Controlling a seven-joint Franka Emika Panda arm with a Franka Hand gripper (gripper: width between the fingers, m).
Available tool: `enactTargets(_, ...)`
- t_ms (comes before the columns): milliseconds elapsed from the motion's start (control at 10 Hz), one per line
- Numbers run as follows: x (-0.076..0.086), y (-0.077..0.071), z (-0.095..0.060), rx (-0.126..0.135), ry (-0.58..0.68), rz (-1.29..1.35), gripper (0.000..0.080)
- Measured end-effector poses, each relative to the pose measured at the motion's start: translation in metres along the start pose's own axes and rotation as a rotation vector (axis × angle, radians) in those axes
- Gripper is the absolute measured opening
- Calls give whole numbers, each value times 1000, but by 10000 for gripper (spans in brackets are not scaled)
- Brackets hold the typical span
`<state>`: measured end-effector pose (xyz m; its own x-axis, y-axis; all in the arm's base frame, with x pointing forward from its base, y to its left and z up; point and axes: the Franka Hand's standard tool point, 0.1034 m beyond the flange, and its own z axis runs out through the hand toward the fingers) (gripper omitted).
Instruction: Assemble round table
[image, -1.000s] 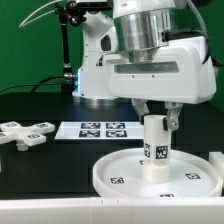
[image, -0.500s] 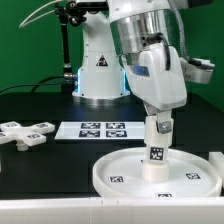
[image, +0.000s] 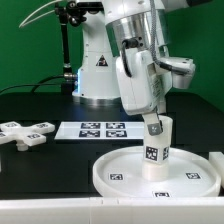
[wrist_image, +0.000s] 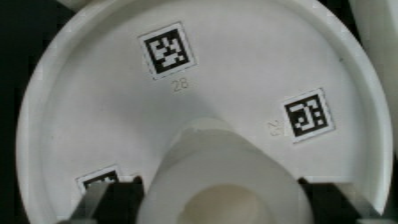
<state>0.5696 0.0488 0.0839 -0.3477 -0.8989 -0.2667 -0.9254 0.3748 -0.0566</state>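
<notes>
The large round disc (image: 108, 173) lies flat at the front of the black table. The short thick cylinder leg (image: 157, 150) stands upright at its middle. My gripper (image: 153, 124) comes down from above and is shut on the leg's top. In the wrist view the leg (wrist_image: 228, 175) fills the space between my two dark fingers (wrist_image: 111, 197), with the tagged disc (wrist_image: 107, 90) beneath. The cross-shaped foot (image: 26, 131) lies loose on the table at the exterior view's left, apart from the gripper.
The marker board (image: 100, 130) lies flat behind the disc. The robot base (image: 98, 75) stands at the back. A white block edge (image: 218, 160) shows at the exterior view's right, beside the disc.
My wrist has turned about its vertical axis on the leg, so the hand now faces side-on. The leg stays upright on the disc; the foot has not moved.
</notes>
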Motion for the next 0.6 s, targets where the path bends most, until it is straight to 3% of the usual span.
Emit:
enactTargets(200,1,0,0,-3,2,-71,605)
enactTargets(600,6,-3,1,9,10,-359,649)
